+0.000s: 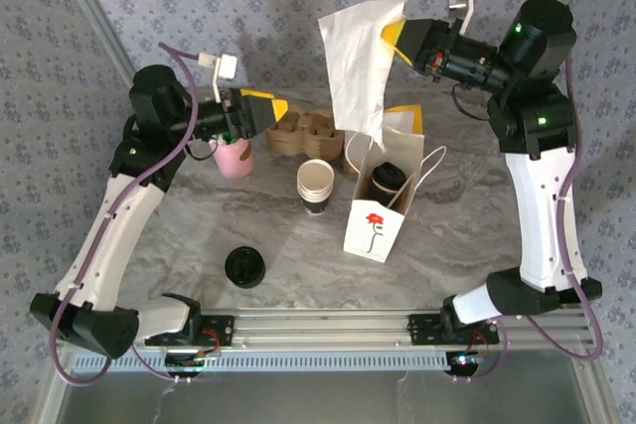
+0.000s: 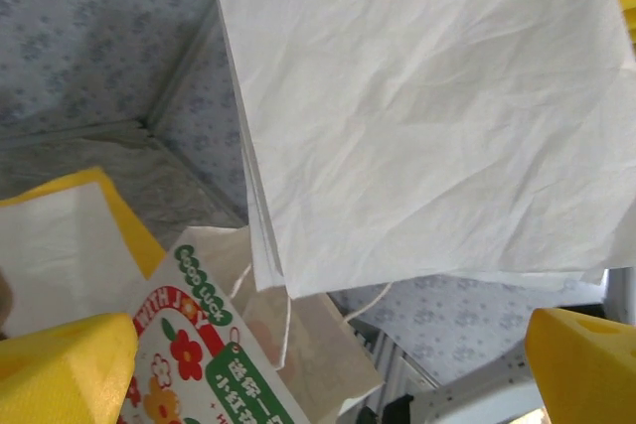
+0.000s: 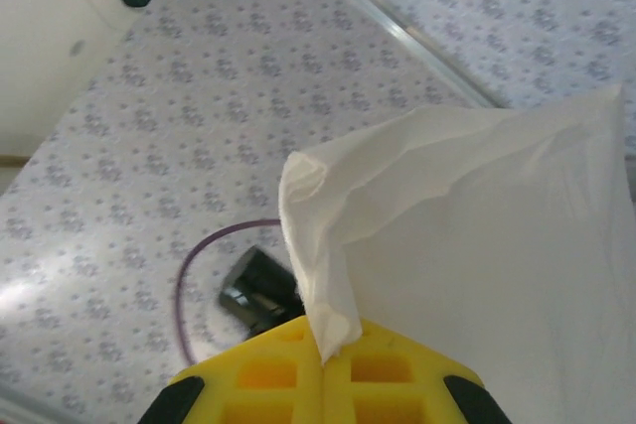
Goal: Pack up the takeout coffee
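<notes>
The takeout coffee (image 1: pixel 386 182), a dark cup with a black lid, stands inside the open white paper bag (image 1: pixel 373 230) with a red flower print. High above the bag hangs a white napkin (image 1: pixel 360 67), its corner pinched by my right gripper (image 1: pixel 396 37). The right wrist view shows that gripper (image 3: pixel 324 354) shut on the napkin (image 3: pixel 477 235). My left gripper (image 1: pixel 273 111) hovers open beside the cardboard carrier, left of the napkin. Between its spread yellow fingers (image 2: pixel 60 374), the left wrist view looks onto the napkin (image 2: pixel 417 106) and the printed bag (image 2: pixel 199 345) below.
A stack of lidless white cups (image 1: pixel 316 186) stands left of the bag. A loose black lid (image 1: pixel 244 266) lies nearer the front. A pink cup (image 1: pixel 235 158) and a cardboard cup carrier (image 1: pixel 306 134) sit at the back, with white napkins in a yellow holder behind the bag.
</notes>
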